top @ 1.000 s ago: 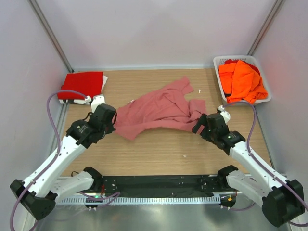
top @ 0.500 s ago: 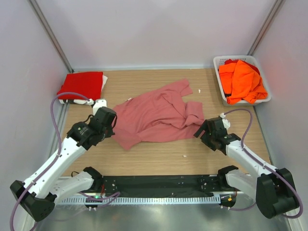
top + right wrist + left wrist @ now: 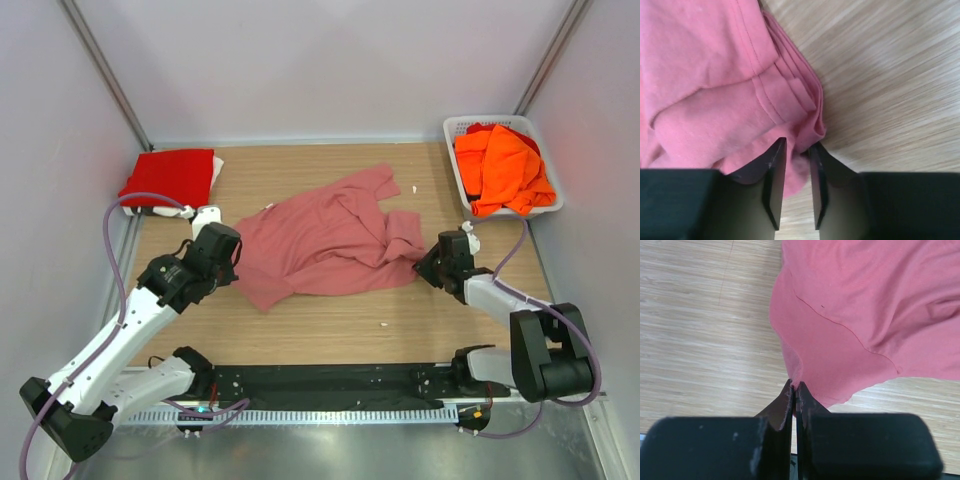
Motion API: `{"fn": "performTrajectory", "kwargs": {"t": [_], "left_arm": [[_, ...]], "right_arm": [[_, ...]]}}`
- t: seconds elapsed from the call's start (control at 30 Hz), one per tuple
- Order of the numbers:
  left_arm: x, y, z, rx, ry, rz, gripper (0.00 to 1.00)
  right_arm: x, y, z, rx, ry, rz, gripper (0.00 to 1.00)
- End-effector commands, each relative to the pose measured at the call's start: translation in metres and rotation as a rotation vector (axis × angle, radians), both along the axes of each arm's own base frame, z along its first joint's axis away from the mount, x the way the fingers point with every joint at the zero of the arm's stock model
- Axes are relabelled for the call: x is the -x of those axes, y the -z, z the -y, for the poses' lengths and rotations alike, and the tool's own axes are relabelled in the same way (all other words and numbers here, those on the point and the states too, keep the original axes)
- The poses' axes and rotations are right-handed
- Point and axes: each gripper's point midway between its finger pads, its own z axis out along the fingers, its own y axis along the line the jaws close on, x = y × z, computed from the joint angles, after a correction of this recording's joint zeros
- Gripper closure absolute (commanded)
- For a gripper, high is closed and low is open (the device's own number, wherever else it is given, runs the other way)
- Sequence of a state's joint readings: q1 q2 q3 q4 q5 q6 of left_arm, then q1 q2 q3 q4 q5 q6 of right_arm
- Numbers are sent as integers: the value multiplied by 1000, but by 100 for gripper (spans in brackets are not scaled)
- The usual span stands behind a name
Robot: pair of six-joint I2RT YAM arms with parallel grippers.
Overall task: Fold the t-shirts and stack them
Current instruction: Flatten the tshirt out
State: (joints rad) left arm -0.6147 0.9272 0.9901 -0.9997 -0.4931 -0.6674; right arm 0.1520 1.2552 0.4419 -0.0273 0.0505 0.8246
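Wooden table; far-right basket held orange t-shirts.
Left gripper pinched tight on pink t-shirt, right gripper still closing on it.

The pink t-shirt is soft matt cloth, the table pale wood grain, the basket white plastic.

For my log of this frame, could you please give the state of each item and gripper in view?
pink t-shirt: unfolded, rumpled on the table.
red t-shirt: folded, far left corner.
basket: upright, far right corner.
orange t-shirts: heaped in the basket.
left gripper: shut on the pink t-shirt's edge.
right gripper: closing on the pink t-shirt's edge.
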Motion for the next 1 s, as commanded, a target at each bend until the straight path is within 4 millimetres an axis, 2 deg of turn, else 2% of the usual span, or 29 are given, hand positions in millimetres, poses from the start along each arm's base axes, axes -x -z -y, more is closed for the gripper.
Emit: {"fn": "performTrajectory", "kwargs": {"t": [0.0, 0.1, 0.17, 0.27, 0.3, 0.37, 0.4, 0.47, 0.5, 0.57, 0.6, 0.67, 0.7, 0.77, 0.8, 0.87, 0.9, 0.93, 0.97], "left_arm": [[-5, -4, -1, -10, -1, 26, 100], [-5, -4, -3, -16, -8, 29, 100], [-5, -6, -5, -16, -16, 37, 100], [-4, -10, -7, -22, -25, 37, 100], [-5, -20, -6, -8, -25, 51, 100], [0, -34, -9, 0, -21, 57, 100], [-2, -62, -8, 41, -25, 113, 100], [4, -92, -11, 66, -15, 157, 100], [7, -131, -11, 129, -4, 239, 100], [16, -167, -14, 165, 34, 300, 100], [25, -208, -14, 241, 67, 385, 100], [38, -247, -15, 290, 126, 474, 100], [52, -284, -21, 347, 153, 571, 100], [69, -325, -19, 405, 244, 685, 100], [85, -354, -27, 447, 267, 777, 100], [103, -382, -28, 468, 344, 873, 100], [117, -398, -36, 485, 363, 939, 100], [125, -411, -40, 485, 376, 997, 100], [142, -419, -46, 494, 402, 1055, 100]], "right_arm": [[25, 25, -9, -27, -72, -95, 77], [30, 18, -11, -31, -94, -85, 98], [31, 8, -10, -27, -99, -70, 99], [34, -22, -12, -36, -119, -24, 99], [30, -50, -14, -44, -127, 29, 99], [26, -84, -14, -36, -146, 91, 99], [22, -117, -14, -32, -147, 135, 99], [23, -167, -11, -14, -152, 239, 99], [23, -208, -8, -3, -149, 303, 99], [31, -255, -6, 12, -165, 400, 99], [38, -293, -4, 14, -164, 466, 99], [50, -330, -3, 26, -178, 538, 99], [63, -365, -1, 24, -181, 608, 99], [82, -401, 1, 29, -187, 701, 99], [100, -433, 5, 37, -187, 781, 99], [125, -463, 17, 67, -146, 870, 99], [144, -486, 27, 95, -116, 940, 99], [156, -496, 32, 112, -96, 976, 99], [167, -504, 41, 137, -62, 1007, 99]]}}
